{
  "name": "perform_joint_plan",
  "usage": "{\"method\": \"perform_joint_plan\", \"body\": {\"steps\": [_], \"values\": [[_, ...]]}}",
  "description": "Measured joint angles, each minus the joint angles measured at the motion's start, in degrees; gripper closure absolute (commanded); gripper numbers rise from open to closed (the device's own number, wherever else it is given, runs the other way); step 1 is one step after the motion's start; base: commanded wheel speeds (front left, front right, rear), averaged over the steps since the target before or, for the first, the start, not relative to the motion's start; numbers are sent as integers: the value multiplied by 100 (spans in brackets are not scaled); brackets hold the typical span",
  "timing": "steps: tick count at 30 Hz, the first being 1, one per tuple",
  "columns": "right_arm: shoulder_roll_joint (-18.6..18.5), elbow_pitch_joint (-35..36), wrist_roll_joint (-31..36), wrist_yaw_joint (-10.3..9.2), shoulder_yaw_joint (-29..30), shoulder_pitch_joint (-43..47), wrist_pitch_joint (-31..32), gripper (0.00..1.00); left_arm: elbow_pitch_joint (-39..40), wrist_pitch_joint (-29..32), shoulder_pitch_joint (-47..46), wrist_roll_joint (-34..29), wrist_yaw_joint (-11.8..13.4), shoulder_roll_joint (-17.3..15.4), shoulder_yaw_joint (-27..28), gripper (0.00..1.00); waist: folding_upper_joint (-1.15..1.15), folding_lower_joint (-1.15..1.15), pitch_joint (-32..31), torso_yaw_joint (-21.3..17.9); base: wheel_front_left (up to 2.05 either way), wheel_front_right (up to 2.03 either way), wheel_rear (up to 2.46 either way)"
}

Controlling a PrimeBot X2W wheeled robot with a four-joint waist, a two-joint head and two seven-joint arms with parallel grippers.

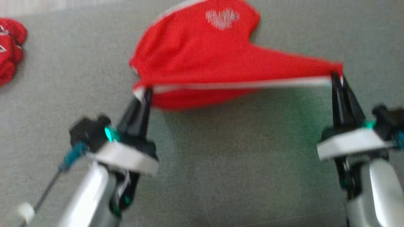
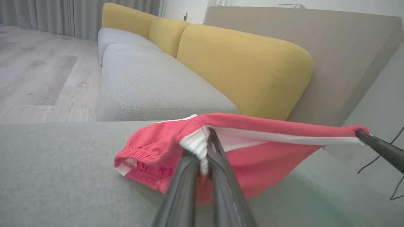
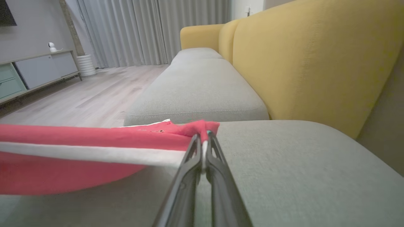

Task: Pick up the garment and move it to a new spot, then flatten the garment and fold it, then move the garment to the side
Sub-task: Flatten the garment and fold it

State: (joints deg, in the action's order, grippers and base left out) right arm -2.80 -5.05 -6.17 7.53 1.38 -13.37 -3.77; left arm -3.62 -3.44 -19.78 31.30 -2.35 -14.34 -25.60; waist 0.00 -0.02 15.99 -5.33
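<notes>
Looks to be early in the task. Red shorts [image 1: 202,53] picked up by the white-trimmed edge, far part draped on the grey sofa seat [image 1: 221,164] in the upper middle of the head view, near part raised clear above a shadow. Not yet flattened, folded or moved to the side, by the look of it.

Left gripper [image 1: 145,93] at lower left, fingers slanting up and to the right, jaws clamped together on the left end of the trim. Right gripper [image 1: 337,77] at the right edge, fingers nearly upright, jaws pinched on the right corner. Trim drawn taut between the two, well apart.

In the left wrist view, cloth bunched below the grip, elastic hem resting on the seat, yellow backrest [image 2: 246,69] behind. Another red garment [image 1: 9,47] at the upper left, well apart.
</notes>
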Motion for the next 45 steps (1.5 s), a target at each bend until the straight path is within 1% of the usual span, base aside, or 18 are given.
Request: {"method": "perform_joint_plan", "body": {"steps": [5,9,12,17,20,23,28,29,30,31,33,38,41,45], "values": [[20,927,-56,0,140,1271,369,100,808,-9,1126,94,314,-14,-135,100,0,-1,-552,-4,0,0,0],[30,1647,-19,0,314,1979,712,100,1461,175,1926,151,569,-74,-313,100,0,-1,-907,-25,0,0,0],[32,2025,26,0,415,2263,947,100,1740,308,2314,204,678,-111,-430,100,0,-1,-1008,19,0,0,0],[38,2065,86,0,537,2275,1181,100,1752,452,2376,353,747,-56,-521,100,0,3,-827,195,0,0,0],[45,1866,233,0,615,1994,1300,100,1527,509,2333,413,744,76,-600,100,0,2,-647,338,0,0,0],[44,1601,482,0,598,1458,1424,100,1273,520,2189,542,736,280,-624,100,0,3,-442,511,0,0,0],[34,973,883,0,492,395,1711,100,720,513,1572,817,666,662,-590,100,0,3,-137,878,0,0,0],[24,639,1096,0,444,-20,1809,100,471,485,1291,865,630,769,-570,100,0,3,-14,1020,0,0,0],[5,469,1152,0,417,-226,1859,100,352,482,1154,894,611,810,-567,100,0,3,50,1082,0,0,0],[5,469,1152,0,417,-226,1859,100,352,482,1154,894,611,810,-567,100,0,3,50,1082,0,0,0],[-97,88,1236,0,328,-653,1964,100,93,488,879,978,541,881,-559,100,0,4,185,1194,0,0,0],[-383,-857,1287,0,124,-1642,2106,100,-538,498,223,1141,528,1031,-546,100,0,4,505,1420,0,0,0],[-432,-1349,1307,0,-10,-2080,2153,100,-816,486,-93,1241,482,1096,-548,100,0,4,661,1513,0,0,0],[-522,-1948,1334,0,-169,-2526,2210,100,-1081,448,-335,1344,482,1143,-589,100,0,3,783,1595,0,0,0]]}}
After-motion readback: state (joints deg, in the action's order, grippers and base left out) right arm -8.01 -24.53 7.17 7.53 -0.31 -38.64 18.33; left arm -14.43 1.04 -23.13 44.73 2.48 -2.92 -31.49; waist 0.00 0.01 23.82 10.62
